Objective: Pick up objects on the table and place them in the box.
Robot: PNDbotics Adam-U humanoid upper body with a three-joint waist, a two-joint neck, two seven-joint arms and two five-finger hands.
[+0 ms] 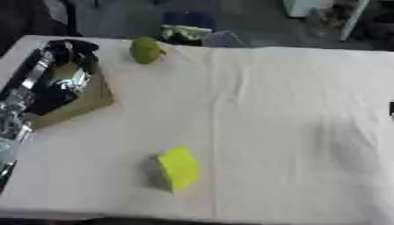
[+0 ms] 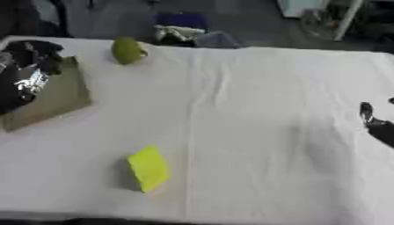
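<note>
The left hand (image 1: 65, 55) hangs over the box (image 1: 81, 99) at the far left of the desk (image 1: 292, 110), and its dark fingers are bunched together, but I cannot tell if they hold something or are only curled. The risk I judge first is at this place: the arm is well above the box, but lowering it carelessly could catch the thin wall and drag or tip the box, which looks like light olive cardboard. The green fruit (image 1: 144, 49) lies near the far edge, just beyond the box; it is round and smooth, so it may roll off the desk if it is pushed. The yellow block (image 1: 178, 168) stands near the front, well apart from the box; its flat faces and sharp edges look soft, like a sponge. The white cloth is wrinkled and could slide under a pushed object. The right hand (image 2: 375, 124) shows only at the right edge, with one finger raised; it seems relaxed.
</note>
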